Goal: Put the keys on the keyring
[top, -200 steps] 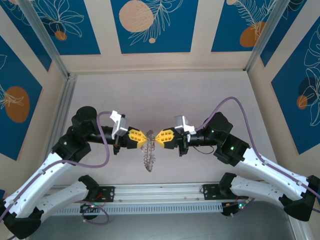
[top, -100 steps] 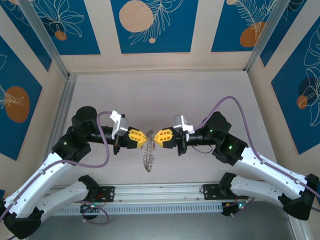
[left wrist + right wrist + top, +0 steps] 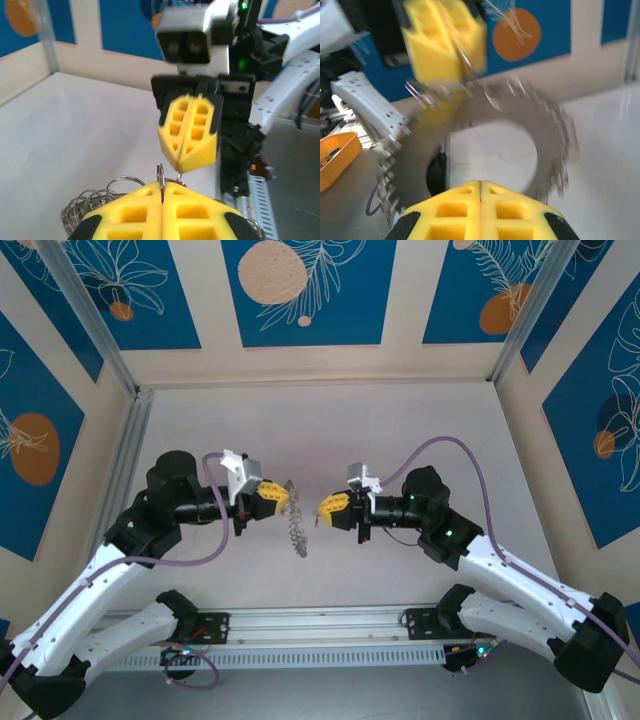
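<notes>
Nearest us, the metal rail carries both arm bases. Just past it the left gripper and right gripper face each other tip to tip over the bench, with a small gap between the tips. The left fingers are pressed together and pinch a thin wire loop of the keyring. The rest of the silvery bunch hangs down from them, between the two grippers. From the right wrist the ring is a blurred grey fringed circle. The right fingers are pressed together too. In the left wrist view we see a small bit of metal at their tip, and we cannot tell what it is. Further back the bench runs to the blue wall panels.
</notes>
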`<state>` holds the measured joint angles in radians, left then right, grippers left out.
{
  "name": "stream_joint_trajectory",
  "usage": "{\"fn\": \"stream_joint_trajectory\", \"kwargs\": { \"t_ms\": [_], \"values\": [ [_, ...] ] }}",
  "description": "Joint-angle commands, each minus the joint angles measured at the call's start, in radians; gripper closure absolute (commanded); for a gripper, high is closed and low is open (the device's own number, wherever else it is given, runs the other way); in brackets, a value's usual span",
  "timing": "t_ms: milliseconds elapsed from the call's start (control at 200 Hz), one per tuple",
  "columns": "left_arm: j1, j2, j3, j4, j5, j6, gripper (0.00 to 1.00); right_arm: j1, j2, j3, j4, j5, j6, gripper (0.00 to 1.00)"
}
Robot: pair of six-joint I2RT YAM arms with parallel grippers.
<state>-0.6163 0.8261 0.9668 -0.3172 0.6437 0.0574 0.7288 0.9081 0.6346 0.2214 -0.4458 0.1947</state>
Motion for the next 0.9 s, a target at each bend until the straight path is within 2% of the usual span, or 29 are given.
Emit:
{"fn": "stream_joint_trajectory", "kwargs": {
  "t_ms": [0,265,595,895],
  "values": [
    [0.02,-0.019,-0.012,0.001,-0.091,-0.016,1.0,-0.046,0.047,-0.071,0.044,-0.03,0.105,1.0],
    [0.026,-0.065,-0.038,-0.026,-0.144,-0.024,1.0,-0.089,0.168,-0.163,0.055,0.008,0.198,1.0],
    [0.027,-0.131,-0.063,-0.058,-0.177,-0.046,1.0,-0.091,0.42,-0.131,-0.066,0.107,0.288,1.0],
    [0.027,-0.166,-0.069,-0.047,-0.161,-0.054,1.0,-0.085,0.546,-0.126,-0.093,0.168,0.343,1.0]
  ]
}}
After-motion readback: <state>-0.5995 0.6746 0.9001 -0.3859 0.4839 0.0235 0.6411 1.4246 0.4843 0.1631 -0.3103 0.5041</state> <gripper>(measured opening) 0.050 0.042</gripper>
